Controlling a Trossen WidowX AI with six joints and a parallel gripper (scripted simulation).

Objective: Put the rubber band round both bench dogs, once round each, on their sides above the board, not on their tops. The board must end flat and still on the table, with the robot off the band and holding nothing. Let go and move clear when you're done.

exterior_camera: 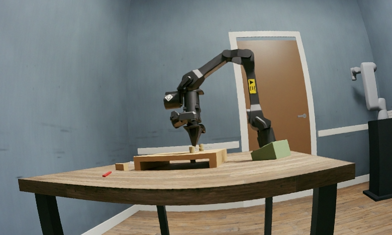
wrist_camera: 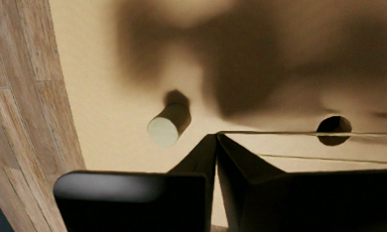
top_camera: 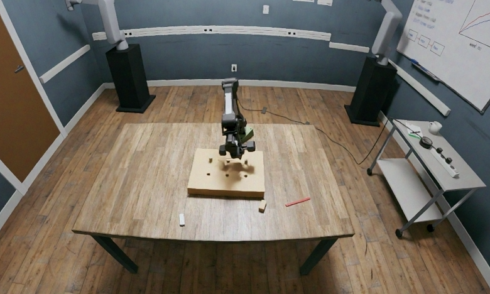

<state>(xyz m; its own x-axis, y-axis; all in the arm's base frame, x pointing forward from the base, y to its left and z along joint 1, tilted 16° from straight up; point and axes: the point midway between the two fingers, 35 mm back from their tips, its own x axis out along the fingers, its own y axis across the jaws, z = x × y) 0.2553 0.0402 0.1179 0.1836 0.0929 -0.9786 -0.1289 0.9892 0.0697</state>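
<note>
The tan board (top_camera: 227, 173) lies flat on the table, with several holes in it. Two short bench dogs (exterior_camera: 192, 149) (exterior_camera: 201, 146) stand up from it. One dog (wrist_camera: 168, 125) shows in the wrist view, just left of my fingertips. My gripper (top_camera: 237, 156) (exterior_camera: 194, 143) points straight down over the board's far part, close above the dogs. Its fingers (wrist_camera: 216, 135) are shut on the thin pale rubber band (wrist_camera: 310, 134). The band runs taut in two strands to the right, past an empty hole (wrist_camera: 333, 130). Its far end is out of view.
A green block (exterior_camera: 270, 149) sits at the arm's base behind the board. A small wooden block (top_camera: 262, 205), a red stick (top_camera: 297, 201) and a small white piece (top_camera: 181, 218) lie on the table in front of the board.
</note>
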